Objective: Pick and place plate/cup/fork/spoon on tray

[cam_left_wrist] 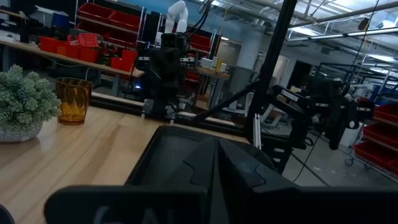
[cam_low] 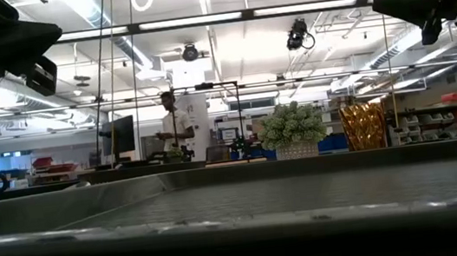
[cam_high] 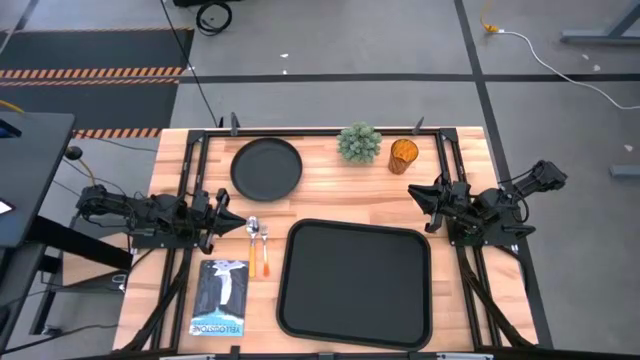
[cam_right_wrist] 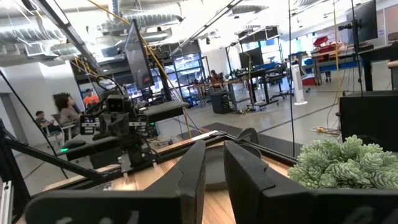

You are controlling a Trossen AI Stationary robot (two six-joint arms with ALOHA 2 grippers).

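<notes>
Plate (cam_high: 266,167) in upper left of centre in the high view, cup (cam_high: 403,156) to upper right. Spoon (cam_high: 252,240) and fork (cam_high: 265,250) side by side, just left of tray (cam_high: 355,285) at lower centre. Left gripper (cam_high: 232,222) clenched on nothing, near the spoon. Right gripper (cam_high: 418,193) below the cup, slightly open.
</notes>
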